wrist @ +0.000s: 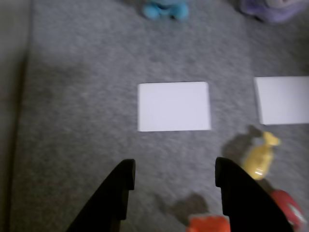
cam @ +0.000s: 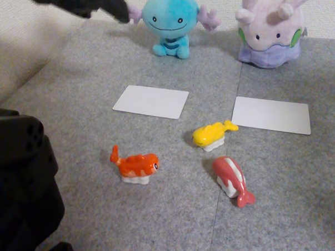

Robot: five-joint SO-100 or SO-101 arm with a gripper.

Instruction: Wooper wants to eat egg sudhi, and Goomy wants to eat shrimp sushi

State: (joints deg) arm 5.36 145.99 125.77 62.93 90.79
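Observation:
Wooper (cam: 171,23), the blue plush, sits at the back of the grey mat; its feet (wrist: 165,9) reach the wrist view's top edge. Goomy (cam: 270,32), pale purple, sits to its right, its base (wrist: 270,10) at the top right. The yellow egg sushi (cam: 211,134) (wrist: 259,159) lies mid-mat. The orange shrimp sushi (cam: 137,165) lies nearer and to the left, cut off by the wrist view's bottom edge (wrist: 207,224). My gripper (wrist: 175,176) is open and empty, high above the mat, with the shrimp sushi just below its span. In the fixed view the gripper (cam: 108,7) is at the top left.
A red-and-white sushi toy (cam: 232,180) (wrist: 288,212) lies right of the shrimp. Two white cards lie flat: one (cam: 151,101) (wrist: 174,106) before Wooper, one (cam: 272,114) (wrist: 282,100) before Goomy. The arm's black base (cam: 20,186) fills the lower left. A beige surface (cam: 21,47) borders the mat's left side.

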